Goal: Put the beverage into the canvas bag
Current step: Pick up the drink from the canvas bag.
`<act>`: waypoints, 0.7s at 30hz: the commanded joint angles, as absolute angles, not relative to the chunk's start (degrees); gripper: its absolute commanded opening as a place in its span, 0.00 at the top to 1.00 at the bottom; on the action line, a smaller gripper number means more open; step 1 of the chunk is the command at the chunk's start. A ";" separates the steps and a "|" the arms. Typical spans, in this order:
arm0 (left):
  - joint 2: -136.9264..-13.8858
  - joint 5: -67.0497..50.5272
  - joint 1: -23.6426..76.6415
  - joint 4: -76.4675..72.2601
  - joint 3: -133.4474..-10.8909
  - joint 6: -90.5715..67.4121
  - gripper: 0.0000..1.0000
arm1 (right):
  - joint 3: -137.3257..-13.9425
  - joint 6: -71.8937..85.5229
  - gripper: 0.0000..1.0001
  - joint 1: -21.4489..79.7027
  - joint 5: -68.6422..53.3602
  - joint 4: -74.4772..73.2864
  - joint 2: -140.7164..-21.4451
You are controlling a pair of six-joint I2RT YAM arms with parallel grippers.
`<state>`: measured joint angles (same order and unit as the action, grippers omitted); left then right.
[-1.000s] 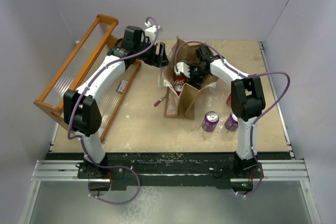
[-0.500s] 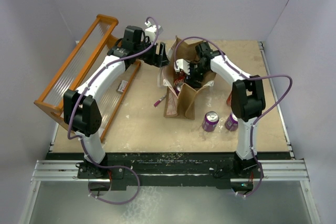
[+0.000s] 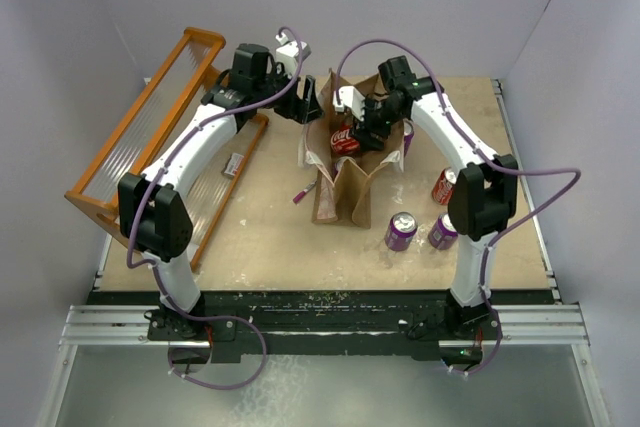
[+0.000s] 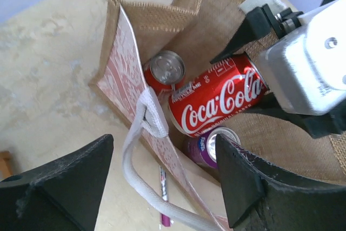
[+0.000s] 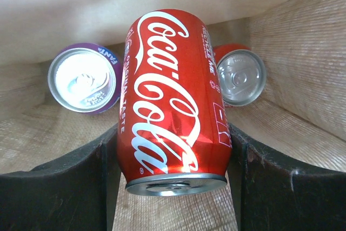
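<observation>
The beverage, a red Coca-Cola can [image 5: 173, 101], lies on its side between my right gripper's [image 5: 173, 174] fingers, which are shut on it. It hangs inside the mouth of the canvas bag [image 3: 350, 192], seen from above as the red can [image 3: 344, 139] under the right gripper [image 3: 356, 132]. Below it in the bag stand a purple Fanta can [image 5: 84, 79] and another red can [image 5: 240, 77]. My left gripper [image 4: 162, 187] is open above the bag's near wall [image 4: 127, 79] and its white handle [image 4: 146, 128], gripping nothing. From above, the left gripper [image 3: 308, 107] sits beside the bag's left rim.
Three purple cans [image 3: 401, 230] [image 3: 440, 232] and a red can [image 3: 444, 187] stand on the table right of the bag. An orange slatted rack [image 3: 150, 117] leans along the left side. A small packet [image 3: 235, 164] and a pen [image 3: 300, 195] lie left of the bag.
My right arm has shifted and raised its wrist, so the Coca-Cola can now shows in the bag's mouth and the red can on the table is uncovered. The left gripper rose a little.
</observation>
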<state>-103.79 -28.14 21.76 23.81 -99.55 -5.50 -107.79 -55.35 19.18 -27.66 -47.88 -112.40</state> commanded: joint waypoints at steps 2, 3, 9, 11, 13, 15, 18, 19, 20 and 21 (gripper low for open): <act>-99.80 -27.85 21.25 17.99 -103.70 -0.13 0.21 | -111.41 -48.56 1.00 19.17 -31.17 -46.16 -105.29; -99.81 -28.17 21.21 17.70 -104.02 0.26 0.21 | -111.32 -48.15 1.00 19.16 -31.00 -46.06 -104.68; -99.47 -34.62 21.23 16.43 -104.96 1.19 0.20 | -110.79 -44.05 1.00 19.17 -29.60 -43.40 -100.28; -99.10 -39.40 21.22 15.58 -104.85 1.81 0.18 | -109.76 -42.09 1.00 19.08 -28.96 -41.61 -98.18; -98.97 -46.97 21.23 15.70 -104.77 5.67 0.16 | -109.03 -40.06 1.00 19.07 -28.47 -39.78 -96.17; -98.62 -53.06 21.19 18.39 -104.91 12.76 0.13 | -109.41 -37.78 1.00 19.07 -28.33 -38.57 -94.69; -97.60 -54.89 21.21 23.72 -105.33 22.23 0.08 | -110.96 -34.64 1.00 19.07 -29.79 -37.99 -93.16; -97.28 -54.82 21.26 25.20 -105.42 24.89 0.06 | -111.26 -33.56 1.00 19.07 -30.73 -37.69 -92.66; -96.97 -54.58 21.19 26.63 -105.70 27.58 0.05 | -111.29 -32.40 1.00 19.07 -31.76 -37.24 -91.79; -96.71 -54.31 21.23 27.99 -105.98 29.18 0.04 | -111.04 -31.04 1.00 19.07 -32.28 -36.66 -91.12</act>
